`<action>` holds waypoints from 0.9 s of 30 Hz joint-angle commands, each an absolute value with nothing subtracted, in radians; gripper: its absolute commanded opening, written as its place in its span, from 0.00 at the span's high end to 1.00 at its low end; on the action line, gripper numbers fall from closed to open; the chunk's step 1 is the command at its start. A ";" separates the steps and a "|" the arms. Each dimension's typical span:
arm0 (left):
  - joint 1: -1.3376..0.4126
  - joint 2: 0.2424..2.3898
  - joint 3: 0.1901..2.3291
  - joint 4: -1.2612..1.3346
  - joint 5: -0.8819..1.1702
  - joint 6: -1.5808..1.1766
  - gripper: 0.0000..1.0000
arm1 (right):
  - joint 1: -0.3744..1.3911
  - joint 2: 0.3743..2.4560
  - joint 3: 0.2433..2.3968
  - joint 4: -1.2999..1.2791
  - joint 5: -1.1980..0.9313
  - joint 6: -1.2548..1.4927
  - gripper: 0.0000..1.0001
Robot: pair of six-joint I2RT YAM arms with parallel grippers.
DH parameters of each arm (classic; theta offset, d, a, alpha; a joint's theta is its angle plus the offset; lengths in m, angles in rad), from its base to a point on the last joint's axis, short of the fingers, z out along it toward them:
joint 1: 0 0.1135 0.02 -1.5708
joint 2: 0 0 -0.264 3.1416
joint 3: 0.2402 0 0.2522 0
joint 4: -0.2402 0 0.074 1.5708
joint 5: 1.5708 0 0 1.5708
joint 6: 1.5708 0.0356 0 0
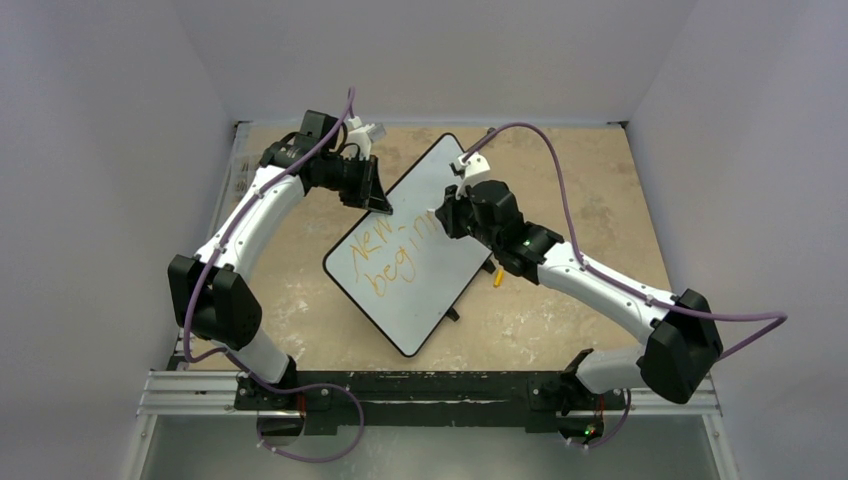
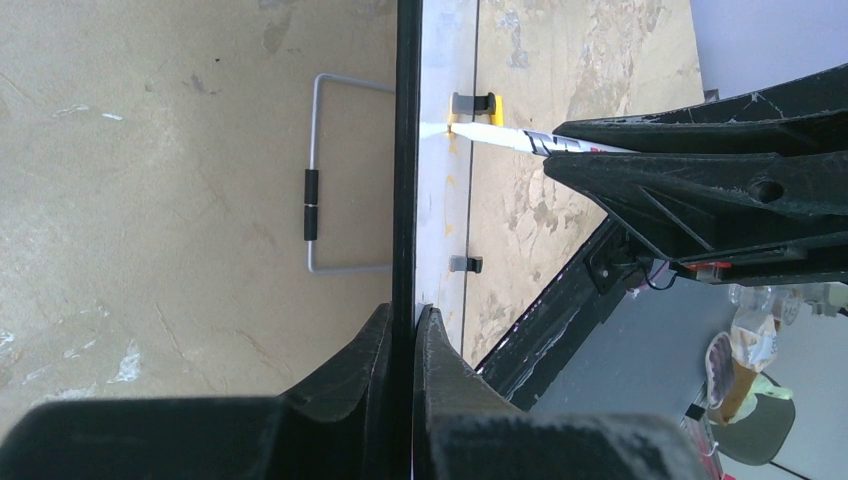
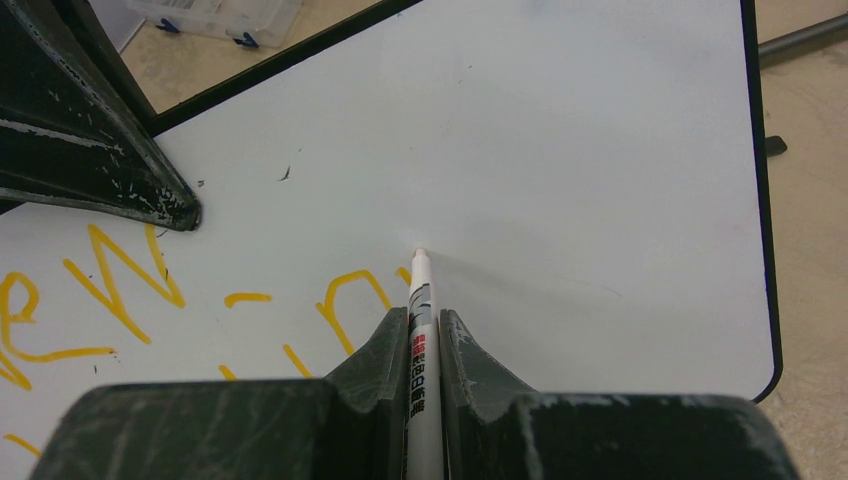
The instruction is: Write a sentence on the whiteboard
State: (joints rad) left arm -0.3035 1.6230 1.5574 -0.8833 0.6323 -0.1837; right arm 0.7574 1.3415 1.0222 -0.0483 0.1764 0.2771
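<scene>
Whiteboard (image 1: 425, 300) is laid diagonally at mid-table (image 1: 570, 180), with one corner far and one near. Its far-left black rim is pinched between the jaws of the left gripper (image 2: 404, 318). A marker (image 3: 420, 295) is clamped in the right gripper (image 3: 424, 318), and its tip is set on the board just past the orange sentence (image 1: 385, 255). "New" and the start of a second line are legible. White surface is seen from the tip out to the rounded right rim.

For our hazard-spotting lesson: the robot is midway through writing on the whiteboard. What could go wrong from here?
1. The left gripper pinches only one rim of the whiteboard; pen pressure might pivot it, skewing the lettering.
2. The right gripper holds the marker low over that lettering and might smear it.
</scene>
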 commanded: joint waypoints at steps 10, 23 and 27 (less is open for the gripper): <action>-0.290 1.588 1.567 -0.876 0.517 -0.147 1.00 | 0.732 1.355 1.044 -0.067 0.225 0.282 1.00; -0.291 1.584 1.567 -0.874 0.522 -0.149 1.00 | 0.729 1.311 0.968 -0.072 0.193 0.298 1.00; -0.291 1.582 1.566 -0.872 0.525 -0.150 1.00 | 0.729 1.296 0.944 -0.075 0.183 0.306 1.00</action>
State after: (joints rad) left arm -0.3019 1.6230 1.5574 -0.8845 0.6327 -0.1917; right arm 0.7319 1.3228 0.9726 -0.0597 0.1986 0.2874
